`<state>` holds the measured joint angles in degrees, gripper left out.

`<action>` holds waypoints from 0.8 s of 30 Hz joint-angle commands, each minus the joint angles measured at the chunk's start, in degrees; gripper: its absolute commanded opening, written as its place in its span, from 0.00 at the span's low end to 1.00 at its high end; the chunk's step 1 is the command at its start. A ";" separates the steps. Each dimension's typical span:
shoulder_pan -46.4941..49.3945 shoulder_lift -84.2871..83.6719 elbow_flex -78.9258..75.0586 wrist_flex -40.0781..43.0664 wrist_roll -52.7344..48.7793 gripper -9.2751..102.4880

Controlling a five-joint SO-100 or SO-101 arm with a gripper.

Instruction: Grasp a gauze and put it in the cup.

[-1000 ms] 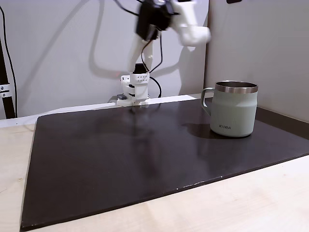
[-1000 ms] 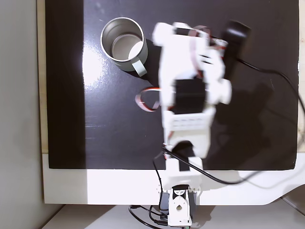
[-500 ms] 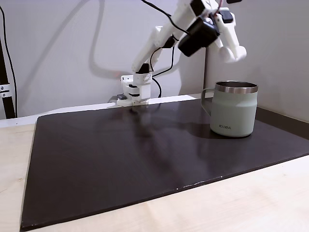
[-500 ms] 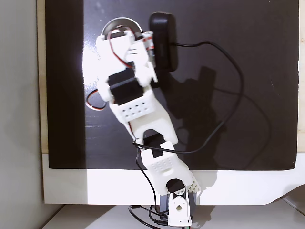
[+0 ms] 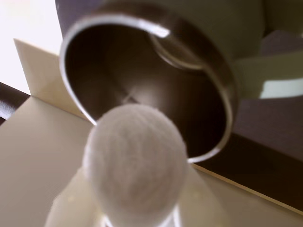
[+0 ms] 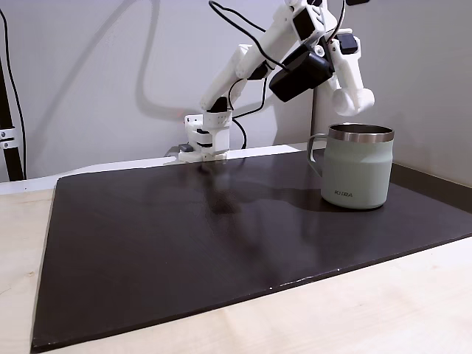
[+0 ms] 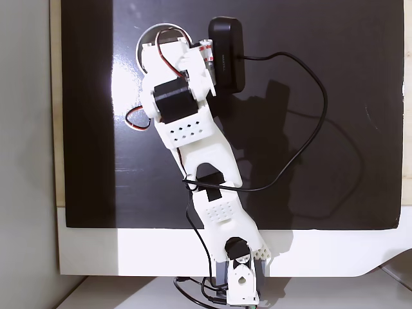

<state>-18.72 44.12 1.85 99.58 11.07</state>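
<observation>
Gauze (image 5: 135, 165), soft, light, likely compressible; clenched across its sides by gripper (image 6: 354, 102), poised over open mouth of cup (image 6: 357, 167).

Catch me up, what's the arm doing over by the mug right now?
The arm's pincer hangs just above the cup, which stands upright on the dark mat. In the wrist view the white gauze sits close in front of the camera, apparently held in the pincer, with the cup's open steel rim right behind it. The gauze is not in the cup yet; it looks set to be dropped in.
</observation>
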 commanded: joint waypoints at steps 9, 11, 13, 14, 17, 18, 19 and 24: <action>-0.44 -0.35 -3.16 0.44 -0.62 0.29; -0.70 -0.35 -3.16 0.70 -0.62 0.32; -0.97 -0.26 -3.16 0.79 -0.62 0.32; -1.14 -0.09 -3.16 0.79 -0.62 0.33; -1.49 0.26 -3.16 0.88 -0.62 0.33; -1.49 0.35 -3.16 0.88 -0.62 0.33; -1.49 0.35 -3.16 0.88 -0.62 0.33; -1.49 0.35 -3.16 0.88 -0.62 0.32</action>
<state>-20.21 42.63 1.85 100.11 10.81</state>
